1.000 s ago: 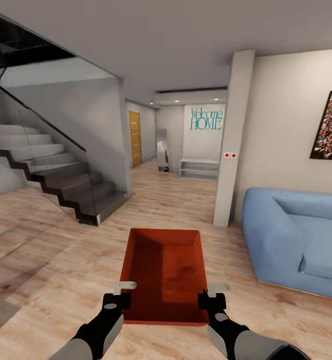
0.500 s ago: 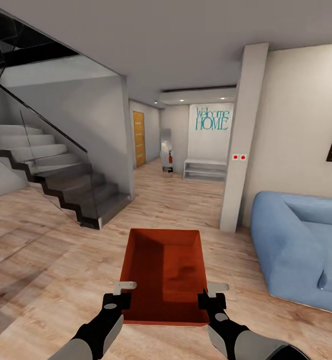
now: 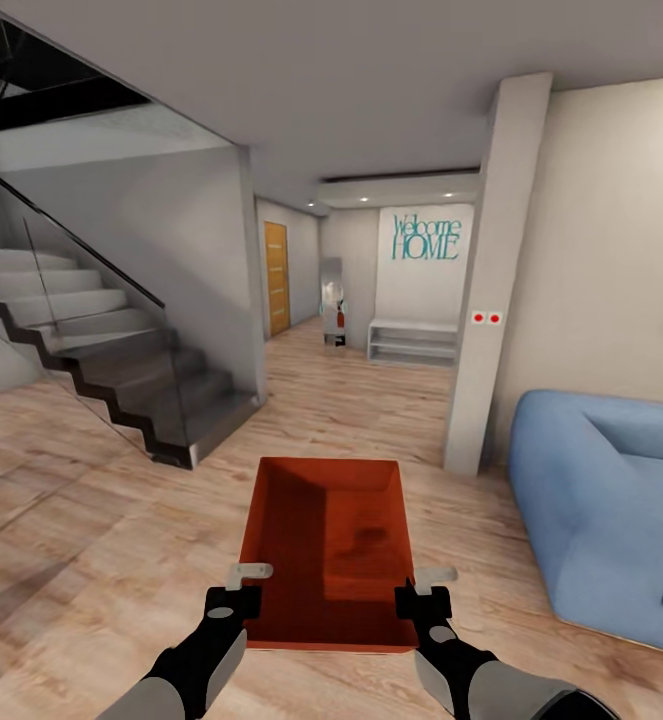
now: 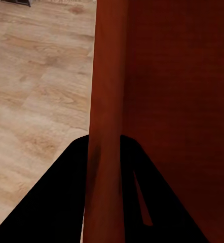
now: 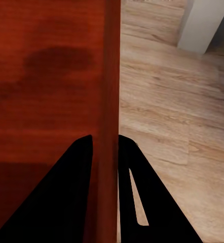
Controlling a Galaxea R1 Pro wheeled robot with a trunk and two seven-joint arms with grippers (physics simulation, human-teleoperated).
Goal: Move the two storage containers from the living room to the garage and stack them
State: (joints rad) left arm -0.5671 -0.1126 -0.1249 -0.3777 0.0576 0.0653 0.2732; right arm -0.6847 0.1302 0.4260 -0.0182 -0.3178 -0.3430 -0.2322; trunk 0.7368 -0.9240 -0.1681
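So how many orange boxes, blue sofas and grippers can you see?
Orange storage container: 1
Blue sofa: 1
Grippers: 2, the left gripper and the right gripper, each shut on a side wall of the container
Total: 4

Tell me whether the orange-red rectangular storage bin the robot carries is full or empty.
Empty: the orange-red rectangular storage bin shows only its bare inner floor and walls, with nothing inside.

The light wood-plank floor (image 3: 91,520) runs from the living room back into a hallway. Taking the grey pillar (image 3: 491,290) standing on it as landmark: the blue sofa (image 3: 611,500) rests on the planks just beside the pillar, to its right; the dark staircase (image 3: 121,380) meets the floor well to its left; a low white shelf (image 3: 411,340) sits on the floor beyond it, against the far wall.
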